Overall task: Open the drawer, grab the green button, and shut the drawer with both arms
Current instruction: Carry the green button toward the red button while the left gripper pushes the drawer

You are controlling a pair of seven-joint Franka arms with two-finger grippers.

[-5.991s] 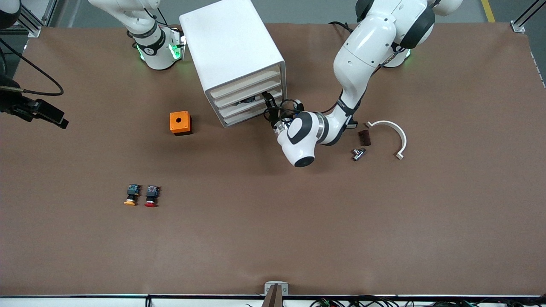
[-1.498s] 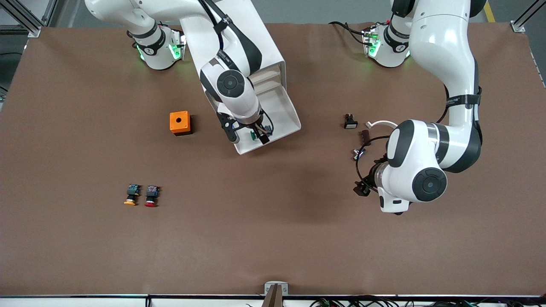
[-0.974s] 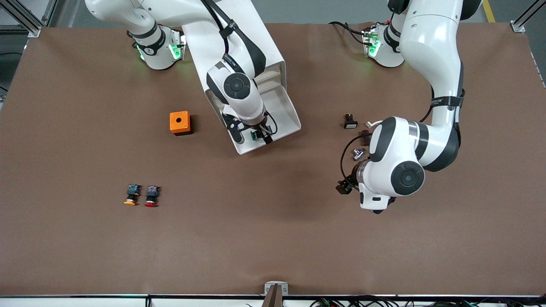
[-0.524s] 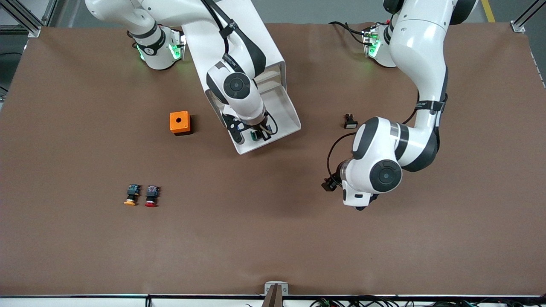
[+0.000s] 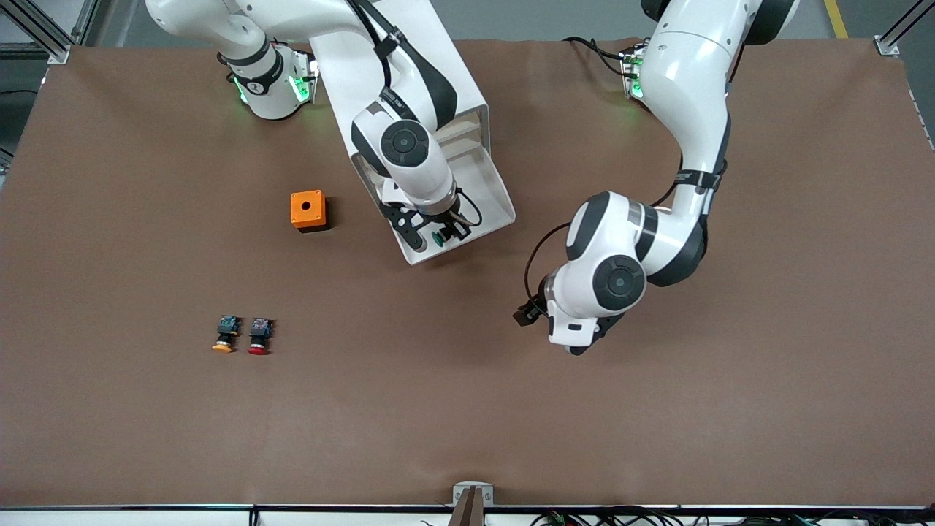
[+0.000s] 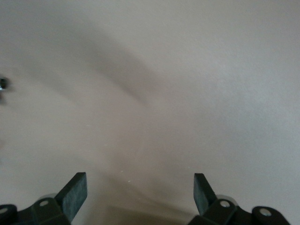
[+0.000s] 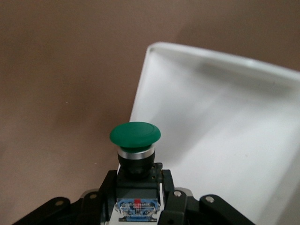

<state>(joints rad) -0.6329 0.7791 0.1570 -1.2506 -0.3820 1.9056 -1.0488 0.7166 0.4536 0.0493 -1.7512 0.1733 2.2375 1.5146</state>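
The drawer stands pulled far out of the white cabinet, a shallow white tray. My right gripper hangs over its front end, shut on the black body of the green-capped button. In the right wrist view the button juts out past the fingers, its cap over the drawer's rim. My left gripper is open over bare table, nearer the front camera than the drawer. Its fingers have nothing between them.
An orange box sits beside the cabinet, toward the right arm's end. An orange-capped button and a red-capped one lie side by side nearer the front camera. The left arm's elbow hangs low beside the drawer.
The right gripper has come down and shut on the green button in the drawer. The left arm has swung away from the drawer, then steadily back toward it, its gripper now opened wider.
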